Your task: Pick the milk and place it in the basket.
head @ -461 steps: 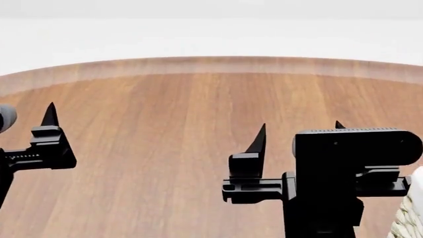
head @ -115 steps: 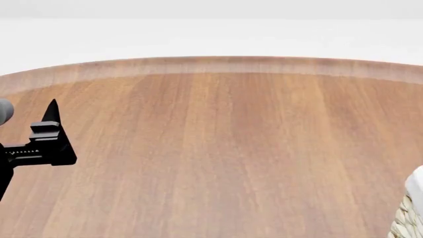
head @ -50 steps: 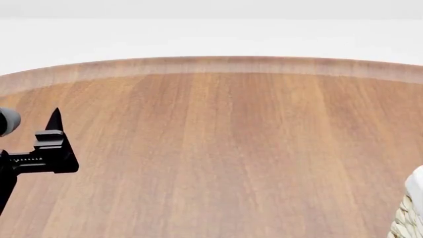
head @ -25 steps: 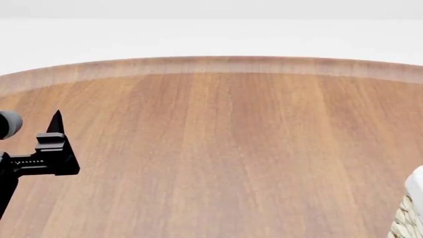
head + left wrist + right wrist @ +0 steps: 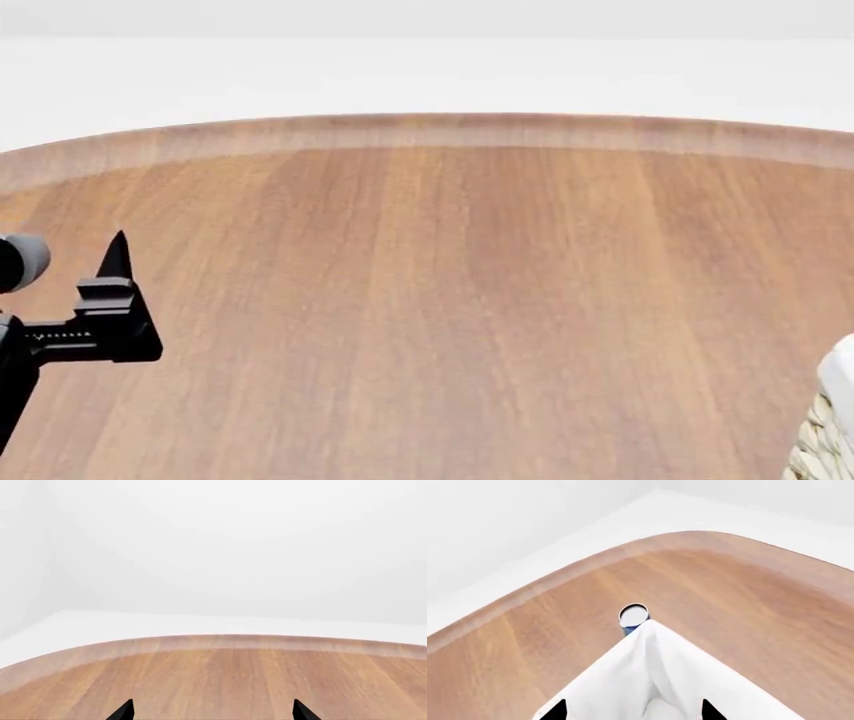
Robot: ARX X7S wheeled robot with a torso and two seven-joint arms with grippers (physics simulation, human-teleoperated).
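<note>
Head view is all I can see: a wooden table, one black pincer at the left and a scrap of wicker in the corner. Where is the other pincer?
Observer: The right pincer hangs over a corner of the basket. Its own camera looks down on the white cloth liner.
Visitor: Is anything else near that corner?
Observer: Yes, a small blue can with a pale top stands on the wood just beyond it.
Visitor: Is the left pincer holding something?
Observer: No. The left pincer shows both tips set apart in its wrist view, with only bare wood between them.
</note>
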